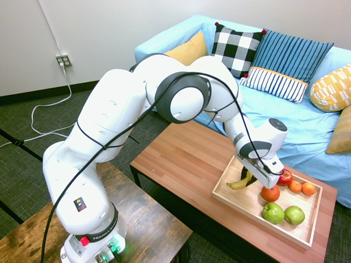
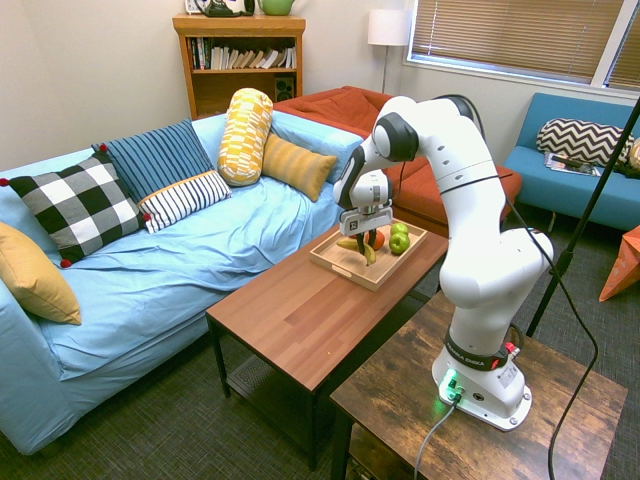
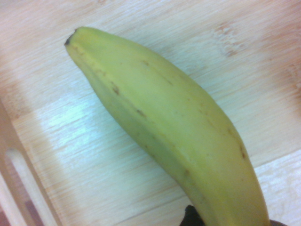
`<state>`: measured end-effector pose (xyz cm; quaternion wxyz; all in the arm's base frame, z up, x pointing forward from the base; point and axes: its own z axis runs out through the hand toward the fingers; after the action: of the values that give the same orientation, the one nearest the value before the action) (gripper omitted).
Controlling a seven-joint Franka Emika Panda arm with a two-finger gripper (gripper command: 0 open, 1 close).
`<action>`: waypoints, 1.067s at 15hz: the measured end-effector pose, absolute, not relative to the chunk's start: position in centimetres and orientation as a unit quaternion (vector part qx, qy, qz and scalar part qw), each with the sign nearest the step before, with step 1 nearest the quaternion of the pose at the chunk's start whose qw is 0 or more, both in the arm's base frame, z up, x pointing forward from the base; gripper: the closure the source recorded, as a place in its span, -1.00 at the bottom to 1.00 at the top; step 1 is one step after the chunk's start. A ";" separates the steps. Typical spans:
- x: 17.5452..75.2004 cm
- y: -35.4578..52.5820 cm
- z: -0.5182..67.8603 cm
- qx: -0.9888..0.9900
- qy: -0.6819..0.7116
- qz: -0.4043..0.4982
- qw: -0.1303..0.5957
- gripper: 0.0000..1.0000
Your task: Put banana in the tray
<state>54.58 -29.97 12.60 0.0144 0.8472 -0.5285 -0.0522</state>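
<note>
Gripper (image 1: 250, 176) pointing down, clamped on banana (image 1: 239, 183), low over the near end of light wood tray (image 1: 230, 171). Just beyond gripper inside tray: red apple (image 1: 284, 176), orange (image 1: 270, 193), two green apples (image 1: 273, 212). Farther off: blue sofa (image 1: 285, 123). "FRANKA" partly legible on arm base (image 1: 94, 236).

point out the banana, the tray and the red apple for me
banana (image 1: 239, 184): first exterior view, on its yellow free end beside the gripper.
tray (image 1: 258, 227): first exterior view, on the near wooden rim.
red apple (image 1: 286, 176): first exterior view, on the visible red side behind the gripper.
</note>
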 end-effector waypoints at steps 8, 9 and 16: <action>56.6 -30.6 11.1 0.854 -0.517 -0.065 0.016 -1.00; 56.6 -30.9 11.1 0.854 -0.515 -0.067 0.015 -1.00; 56.3 -32.2 11.3 0.863 -0.501 -0.069 0.011 -1.00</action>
<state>56.35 -32.16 11.34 0.0113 0.8626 -0.5010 -0.0690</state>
